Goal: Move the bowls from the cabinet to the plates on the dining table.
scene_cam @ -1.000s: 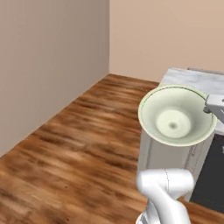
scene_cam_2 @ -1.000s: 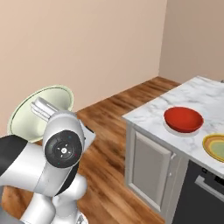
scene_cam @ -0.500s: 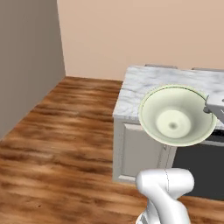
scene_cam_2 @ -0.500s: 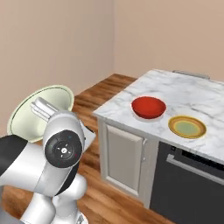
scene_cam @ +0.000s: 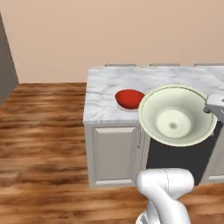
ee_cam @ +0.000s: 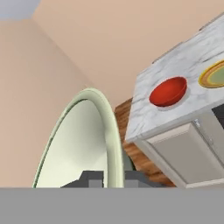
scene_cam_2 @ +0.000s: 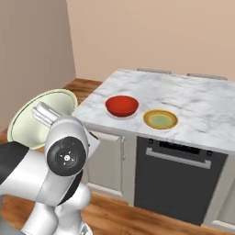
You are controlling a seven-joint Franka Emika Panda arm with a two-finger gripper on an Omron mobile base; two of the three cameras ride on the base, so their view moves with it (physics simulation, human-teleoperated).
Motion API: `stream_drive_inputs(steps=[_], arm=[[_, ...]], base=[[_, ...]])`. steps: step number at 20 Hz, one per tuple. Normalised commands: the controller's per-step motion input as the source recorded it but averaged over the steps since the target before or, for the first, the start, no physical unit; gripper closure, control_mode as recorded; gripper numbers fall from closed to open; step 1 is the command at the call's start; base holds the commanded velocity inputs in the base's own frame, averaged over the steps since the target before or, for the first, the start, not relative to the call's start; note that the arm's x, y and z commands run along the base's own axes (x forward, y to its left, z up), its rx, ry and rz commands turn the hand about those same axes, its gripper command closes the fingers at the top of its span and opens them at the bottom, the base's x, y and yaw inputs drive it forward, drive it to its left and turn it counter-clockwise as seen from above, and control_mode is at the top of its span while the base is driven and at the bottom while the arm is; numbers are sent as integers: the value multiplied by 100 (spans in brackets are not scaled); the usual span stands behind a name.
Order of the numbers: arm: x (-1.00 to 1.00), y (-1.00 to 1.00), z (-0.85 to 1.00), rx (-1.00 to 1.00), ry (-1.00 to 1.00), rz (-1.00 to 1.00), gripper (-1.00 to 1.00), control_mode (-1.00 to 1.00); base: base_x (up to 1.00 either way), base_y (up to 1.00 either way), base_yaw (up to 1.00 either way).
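The claw (ee_cam: 107, 177) is clamping the rim of the cream-green bowl (scene_cam: 177, 114), one dark finger on each side of the rim's edge at the bottom of the hand view. The bowl is hanging in the air on edge, tilted so that its hollow is facing back toward the base cameras. In the left base view it is sitting at about 3 o'clock from the picture's centre, with the claw's grey body touching its rim on the right. In the right base view the same bowl is showing at 9 o'clock, partly hidden behind the arm's round joint.

Beyond the bowl, the dining table (scene_cam_2: 193, 98) is standing with its white marble top and grey panelled base. The red bowl (scene_cam_2: 122, 105) is resting upright near the table's near-left corner. In the right base view a pale edge is showing under it, but whether that is a plate I cannot tell. Just beside it, at its 3 o'clock in the right base view, the yellow plate (scene_cam_2: 160, 119) is lying flat and bare. A dark panel with a bar handle is filling the table's base below the plate. Wooden floor (scene_cam: 39, 131) is spreading to the left of the table.
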Motion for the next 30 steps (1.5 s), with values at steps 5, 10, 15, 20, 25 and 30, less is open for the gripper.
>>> stream_drive_inputs(steps=[5, 10, 15, 20, 25, 30], arm=[[0, 0, 0, 0, 0, 0, 100, 100], [0, 0, 0, 0, 0, 0, 100, 100], [0, 0, 0, 0, 0, 0, 100, 100], [0, 0, 0, 0, 0, 0, 100, 100], [0, 0, 0, 0, 0, 0, 100, 100], [0, 0, 0, 0, 0, 0, 100, 100]], base=[[0, -30, -42], [-1, -4, -7], [19, -36, 0], [36, -81, 2], [20, -75, 3], [0, -45, 3]])
